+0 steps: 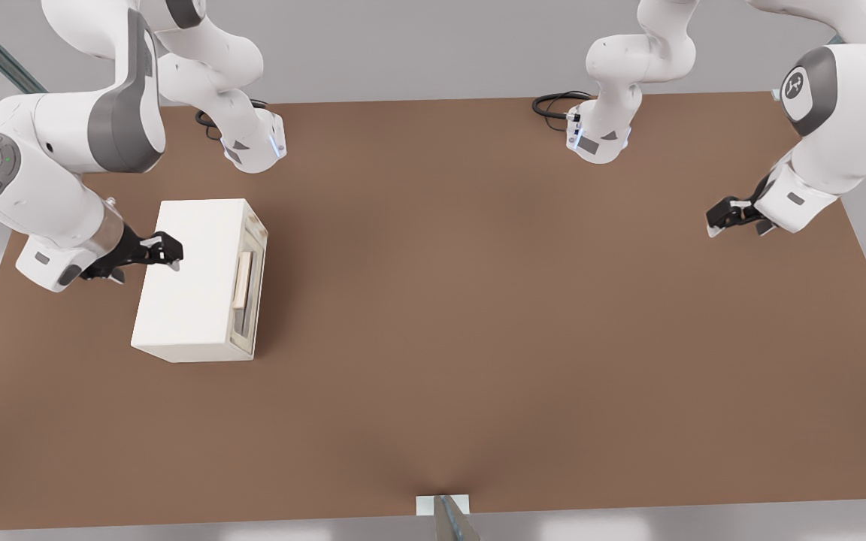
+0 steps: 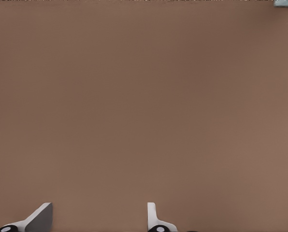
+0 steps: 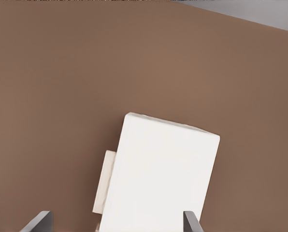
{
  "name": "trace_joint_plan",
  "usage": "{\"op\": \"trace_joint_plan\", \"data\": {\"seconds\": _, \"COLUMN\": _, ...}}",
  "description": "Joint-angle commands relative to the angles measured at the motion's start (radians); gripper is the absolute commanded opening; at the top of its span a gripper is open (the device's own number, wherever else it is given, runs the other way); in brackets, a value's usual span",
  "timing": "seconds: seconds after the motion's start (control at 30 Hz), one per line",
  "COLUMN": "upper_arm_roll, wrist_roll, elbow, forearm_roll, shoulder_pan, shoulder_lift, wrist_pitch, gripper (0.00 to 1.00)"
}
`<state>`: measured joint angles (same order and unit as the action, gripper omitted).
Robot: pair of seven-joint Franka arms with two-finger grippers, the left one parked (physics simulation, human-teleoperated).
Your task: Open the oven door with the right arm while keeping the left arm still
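On the brown bench (image 1: 478,315), front view: the cream oven (image 1: 192,278) sits toward the edge at the front view's left, roughly midway between far and near edges. Wide bare surface runs from the oven to the edge at the front view's right and to the near edge. The oven door (image 1: 250,289) faces that open room and lies flush against the box, shut, with its pale bar handle (image 1: 242,279) on the front.

The right arm (image 1: 49,188) reaches in over the edge at the front view's left. Its hand (image 1: 170,252) hovers at the back rim of the oven's top, on the side away from the door, and holds nothing. Contact with the top cannot be confirmed. The door handle lies across the oven top from the hand, apart from it.

Right wrist view: both fingertips (image 3: 37,221) show at the frame's margin, spread wide, gap wider than the oven (image 3: 158,174) seen between them. Oven top plain white; the handle (image 3: 104,188) juts out past one side.

Left wrist view: bare bench (image 2: 144,106) only.
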<state>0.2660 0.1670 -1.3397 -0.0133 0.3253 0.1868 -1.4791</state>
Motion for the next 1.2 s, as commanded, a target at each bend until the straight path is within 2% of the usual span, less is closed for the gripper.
{"op": "trace_joint_plan", "data": {"seconds": 0.0, "upper_arm_roll": 0.001, "wrist_roll": 0.075, "elbow": 0.000, "forearm_roll": -0.002, "shoulder_pan": -0.003, "shoulder_lift": -0.001, "wrist_pitch": -0.029, "gripper": 1.00}}
{"op": "trace_joint_plan", "data": {"seconds": 0.13, "upper_arm_roll": -0.016, "wrist_roll": 0.083, "elbow": 0.000, "forearm_roll": 0.033, "shoulder_pan": 0.051, "shoulder_lift": 0.026, "wrist_pitch": -0.007, "gripper": 1.00}}
{"op": "trace_joint_plan", "data": {"seconds": 0.17, "upper_arm_roll": -0.018, "wrist_roll": 0.075, "elbow": 0.007, "forearm_roll": 0.050, "shoulder_pan": 0.051, "shoulder_lift": 0.057, "wrist_pitch": 0.066, "gripper": 0.77}}
{"op": "trace_joint_plan", "data": {"seconds": 0.2, "upper_arm_roll": -0.019, "wrist_roll": 0.074, "elbow": 0.037, "forearm_roll": 0.093, "shoulder_pan": 0.052, "shoulder_lift": 0.094, "wrist_pitch": 0.167, "gripper": 0.00}}
{"op": "trace_joint_plan", "data": {"seconds": 0.23, "upper_arm_roll": -0.019, "wrist_roll": 0.072, "elbow": 0.036, "forearm_roll": 0.182, "shoulder_pan": 0.100, "shoulder_lift": 0.126, "wrist_pitch": 0.186, "gripper": 0.00}}
{"op": "trace_joint_plan", "data": {"seconds": 0.27, "upper_arm_roll": -0.025, "wrist_roll": 0.060, "elbow": 0.036, "forearm_roll": 0.380, "shoulder_pan": 0.185, "shoulder_lift": 0.195, "wrist_pitch": 0.195, "gripper": 0.00}}
{"op": "trace_joint_plan", "data": {"seconds": 0.3, "upper_arm_roll": -0.025, "wrist_roll": -0.041, "elbow": 0.036, "forearm_roll": 0.473, "shoulder_pan": 0.242, "shoulder_lift": 0.255, "wrist_pitch": 0.198, "gripper": 0.00}}
{"op": "trace_joint_plan", "data": {"seconds": 0.33, "upper_arm_roll": -0.028, "wrist_roll": -0.217, "elbow": 0.019, "forearm_roll": 0.506, "shoulder_pan": 0.284, "shoulder_lift": 0.269, "wrist_pitch": 0.195, "gripper": 0.00}}
{"op": "trace_joint_plan", "data": {"seconds": 0.37, "upper_arm_roll": -0.082, "wrist_roll": -0.428, "elbow": -0.019, "forearm_roll": 0.552, "shoulder_pan": 0.296, "shoulder_lift": 0.278, "wrist_pitch": 0.178, "gripper": 0.00}}
{"op": "trace_joint_plan", "data": {"seconds": 0.4, "upper_arm_roll": -0.122, "wrist_roll": -0.538, "elbow": -0.061, "forearm_roll": 0.598, "shoulder_pan": 0.293, "shoulder_lift": 0.280, "wrist_pitch": 0.157, "gripper": 0.00}}
{"op": "trace_joint_plan", "data": {"seconds": 0.53, "upper_arm_roll": -0.122, "wrist_roll": -0.670, "elbow": -0.072, "forearm_roll": 0.625, "shoulder_pan": 0.290, "shoulder_lift": 0.345, "wrist_pitch": 0.095, "gripper": 0.00}}
{"op": "trace_joint_plan", "data": {"seconds": 0.6, "upper_arm_roll": -0.123, "wrist_roll": -0.707, "elbow": -0.072, "forearm_roll": 0.621, "shoulder_pan": 0.294, "shoulder_lift": 0.346, "wrist_pitch": 0.121, "gripper": 0.00}}
{"op": "trace_joint_plan", "data": {"seconds": 0.63, "upper_arm_roll": -0.139, "wrist_roll": -0.800, "elbow": -0.091, "forearm_roll": 0.624, "shoulder_pan": 0.310, "shoulder_lift": 0.346, "wrist_pitch": 0.186, "gripper": 0.00}}
{"op": "trace_joint_plan", "data": {"seconds": 0.87, "upper_arm_roll": -0.136, "wrist_roll": -0.830, "elbow": -0.207, "forearm_roll": 0.628, "shoulder_pan": 0.301, "shoulder_lift": 0.345, "wrist_pitch": 0.131, "gripper": 0.00}}
{"op": "trace_joint_plan", "data": {"seconds": 0.97, "upper_arm_roll": -0.136, "wrist_roll": -0.945, "elbow": -0.233, "forearm_roll": 0.624, "shoulder_pan": 0.305, "shoulder_lift": 0.346, "wrist_pitch": 0.111, "gripper": 0.00}}
{"op": "trace_joint_plan", "data": {"seconds": 1.17, "upper_arm_roll": -0.134, "wrist_roll": -0.936, "elbow": -0.288, "forearm_roll": 0.665, "shoulder_pan": 0.304, "shoulder_lift": 0.349, "wrist_pitch": 0.036, "gripper": 0.00}}
